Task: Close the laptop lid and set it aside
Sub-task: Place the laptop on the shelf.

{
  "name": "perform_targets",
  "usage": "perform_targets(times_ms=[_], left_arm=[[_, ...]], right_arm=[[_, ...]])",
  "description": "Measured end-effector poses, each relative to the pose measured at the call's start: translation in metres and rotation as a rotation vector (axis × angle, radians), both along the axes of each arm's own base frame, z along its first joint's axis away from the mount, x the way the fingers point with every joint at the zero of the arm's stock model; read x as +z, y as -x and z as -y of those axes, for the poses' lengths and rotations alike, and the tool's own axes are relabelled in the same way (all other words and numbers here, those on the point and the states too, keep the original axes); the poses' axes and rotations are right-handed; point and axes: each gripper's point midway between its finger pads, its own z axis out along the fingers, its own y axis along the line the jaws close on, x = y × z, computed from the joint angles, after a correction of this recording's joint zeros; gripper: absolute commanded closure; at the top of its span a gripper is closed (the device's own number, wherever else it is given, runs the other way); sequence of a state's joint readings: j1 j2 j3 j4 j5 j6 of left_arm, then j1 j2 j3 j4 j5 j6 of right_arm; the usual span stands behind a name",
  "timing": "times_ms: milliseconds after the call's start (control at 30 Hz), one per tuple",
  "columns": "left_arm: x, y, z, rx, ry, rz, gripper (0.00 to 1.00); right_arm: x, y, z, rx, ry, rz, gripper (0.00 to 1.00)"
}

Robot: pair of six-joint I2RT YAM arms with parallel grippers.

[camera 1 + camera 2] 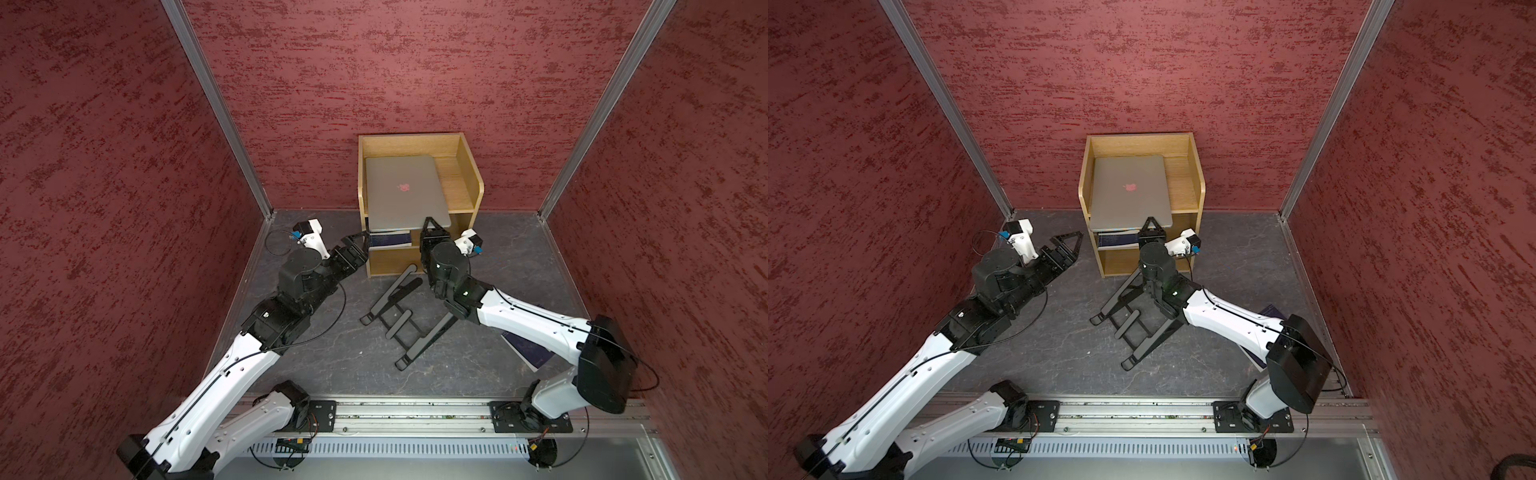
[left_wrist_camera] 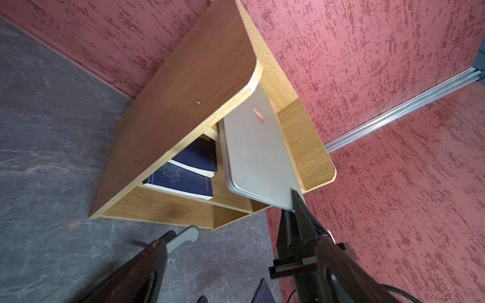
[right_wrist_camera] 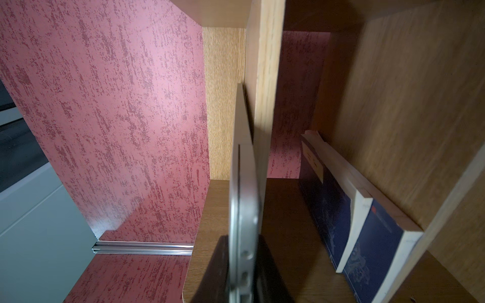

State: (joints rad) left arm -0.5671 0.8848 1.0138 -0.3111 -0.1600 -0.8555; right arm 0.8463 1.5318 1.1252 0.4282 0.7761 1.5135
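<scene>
1. The desk (image 1: 519, 257) is dark grey, and your right arm (image 1: 532, 324) covers part of it.
2. The shelf (image 1: 469, 174) stands at the desk's rear, against the wall. In both top views the laptop's overhang hides part of its bays.
3. The laptop (image 1: 403, 195) (image 1: 1129, 195) (image 2: 257, 157) lies flat on the shelf's top.
   - The lid (image 1: 390, 174) is shut and faces up, with the reddish logo showing.
   - The near edge juts past the shelf's front.
   - The long axis seems to run front to back, but you can't tell which end is the hinge.
   - The right wrist view gives you only its thin edge (image 3: 242, 183).
4. The stand (image 1: 399, 316) (image 1: 1133, 328) lies on the desk just in front of the shelf. Your right arm crosses one side of it.
5. Two books (image 1: 390, 240) (image 2: 189, 170) (image 3: 367, 223) lie in the bay under the shelf's top. A further book (image 1: 528, 353) on the desk is mostly hidden beneath your right arm.
6. Your right claw (image 1: 430, 226) (image 1: 1152, 226) (image 2: 296, 204) is clamped on the laptop's near right corner. In the right wrist view its fingers (image 3: 217, 262) are dark blurs on either side of the edge.
7. Your left claw (image 1: 357, 243) (image 1: 1067, 245) has its jaws apart. It sits by the shelf's front left corner, clear of the laptop. In the left wrist view its fingers (image 2: 147, 262) are blurred and cut off.
</scene>
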Motion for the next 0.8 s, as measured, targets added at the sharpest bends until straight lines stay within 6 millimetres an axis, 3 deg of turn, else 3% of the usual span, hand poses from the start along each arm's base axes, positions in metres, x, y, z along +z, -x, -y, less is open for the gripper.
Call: perform_targets(times_ms=[100, 400, 500, 667, 800], left_arm=[[-0.004, 0.003, -0.007, 0.022, -0.009, -0.006, 0.07], [-0.007, 0.004, -0.014, 0.047, -0.016, -0.014, 0.06], [-0.009, 0.004, -0.016, 0.051, -0.02, -0.019, 0.06], [-0.011, 0.003, -0.018, 0.06, -0.026, -0.026, 0.04], [-0.012, 0.002, -0.021, 0.07, -0.043, -0.028, 0.01]], right_arm=[[0.0, -0.003, -0.004, 0.0, -0.006, 0.003, 0.95], [0.0, -0.009, -0.012, 0.0, -0.008, 0.012, 0.7], [-0.006, -0.009, -0.014, 0.007, 0.018, 0.002, 0.54], [-0.022, -0.004, -0.01, 0.02, 0.089, -0.017, 0.18], [-0.024, 0.005, -0.001, 0.027, 0.141, -0.014, 0.05]])
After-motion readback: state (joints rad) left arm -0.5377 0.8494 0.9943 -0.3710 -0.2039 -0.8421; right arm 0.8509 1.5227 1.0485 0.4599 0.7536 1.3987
